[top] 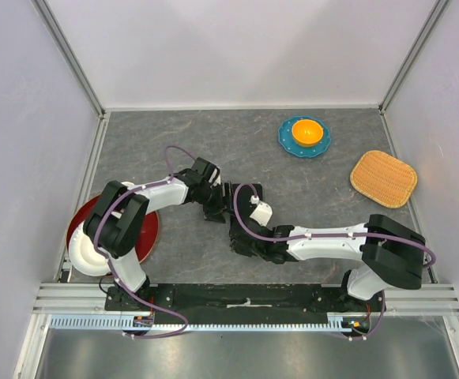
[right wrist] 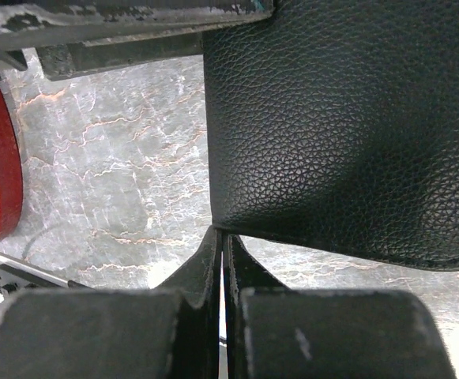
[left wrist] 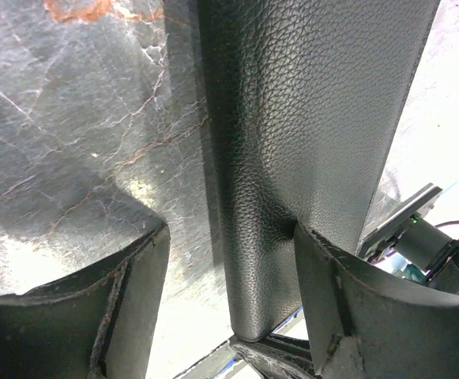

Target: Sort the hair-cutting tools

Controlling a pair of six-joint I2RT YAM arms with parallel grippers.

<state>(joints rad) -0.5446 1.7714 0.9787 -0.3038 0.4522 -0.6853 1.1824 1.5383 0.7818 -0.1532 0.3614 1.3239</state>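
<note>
Risk, case: the black case [left wrist: 308, 118] appears raised on edge near the middle of the worktop [top: 316, 197]. The left claw [left wrist: 231, 233] is spread, so nothing clamps the case from that side, and I judge it could topple or flop shut.
Risk, grip: the right claw [right wrist: 221, 237] meets only the case's lower corner. A pull from there could slip off the leather, or drag the whole case instead of opening it.
Risk, contents: if the case tips, anything inside could spill across the worktop.
Risk, arms: both wrists crowd together over mid-worktop, so a careless swing could knock one against the other.
Left claw: its jaws are wide apart and straddle the case's rounded edge. One finger touches the leather and the other stands apart, so it grips nothing.
Right claw: its jaws are pressed together with the tips against the case's edge. I cannot tell whether a thin lip is nipped between them.
Left arm: it reaches from the near-left corner over the red plate [top: 152, 225] toward the middle.
Right arm: its elbow is at the near-right corner, and the forearm lies low along the near edge, pointing inward.
Tools: no scissors or combs show in any view; they are probably inside the case.
Far-right corner: the blue plate [top: 286, 142], orange bowl [top: 307, 130] and woven mat [top: 383, 178] sit well apart from the arms.
</note>
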